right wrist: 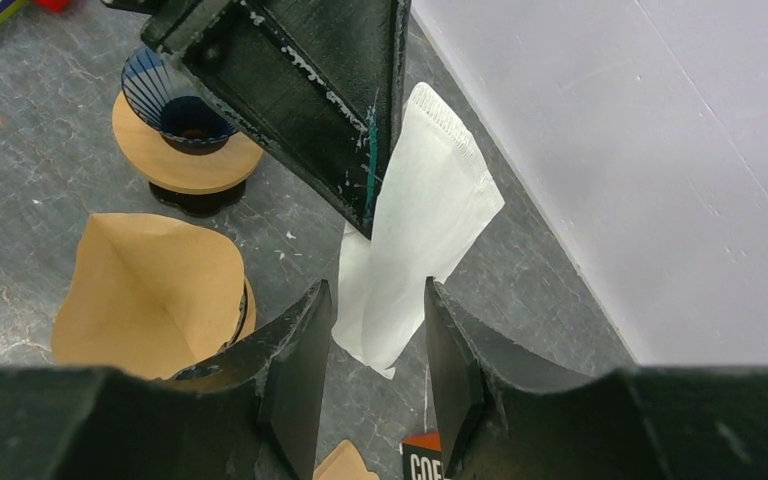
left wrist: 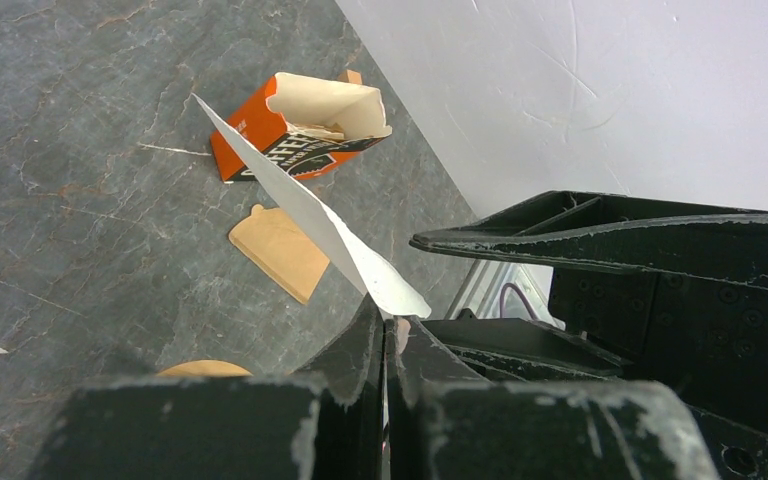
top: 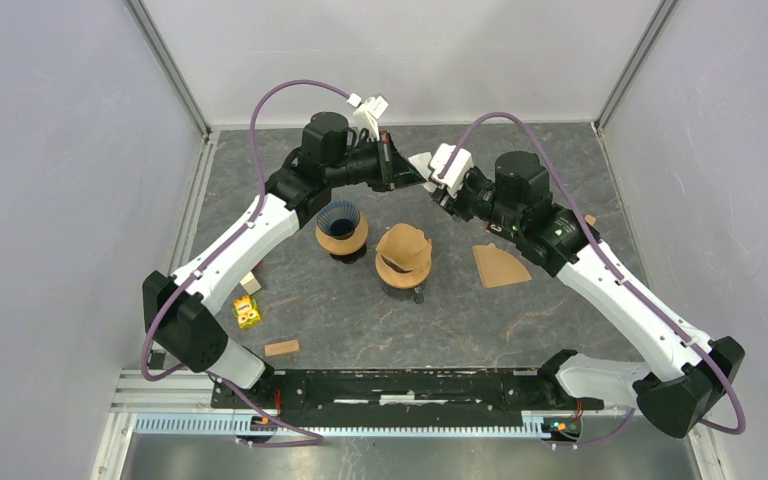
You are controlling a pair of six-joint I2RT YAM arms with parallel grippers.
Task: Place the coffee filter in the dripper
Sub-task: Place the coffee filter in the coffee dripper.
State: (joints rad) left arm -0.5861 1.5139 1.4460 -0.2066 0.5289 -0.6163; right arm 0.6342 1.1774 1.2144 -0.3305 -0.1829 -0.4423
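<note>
A white coffee filter point(right wrist: 430, 230) hangs in the air at the back of the table, pinched at its edge by my shut left gripper point(left wrist: 392, 325). My right gripper point(right wrist: 375, 330) is open, one finger on each side of the filter's lower end with a gap on both sides. Seen from above, the left gripper point(top: 407, 168) and right gripper point(top: 438, 183) meet at the filter point(top: 420, 162). The empty blue dripper point(top: 340, 218) on a round wooden base stands below and left of them, its cup point(right wrist: 175, 95) open upward.
A second dripper point(top: 403, 250) holds a brown filter point(right wrist: 150, 295). A flat brown filter point(top: 500, 265) and an open orange filter box point(left wrist: 300, 135) lie by the right arm. A yellow box point(top: 247, 313) and a wooden block point(top: 281, 348) lie front left.
</note>
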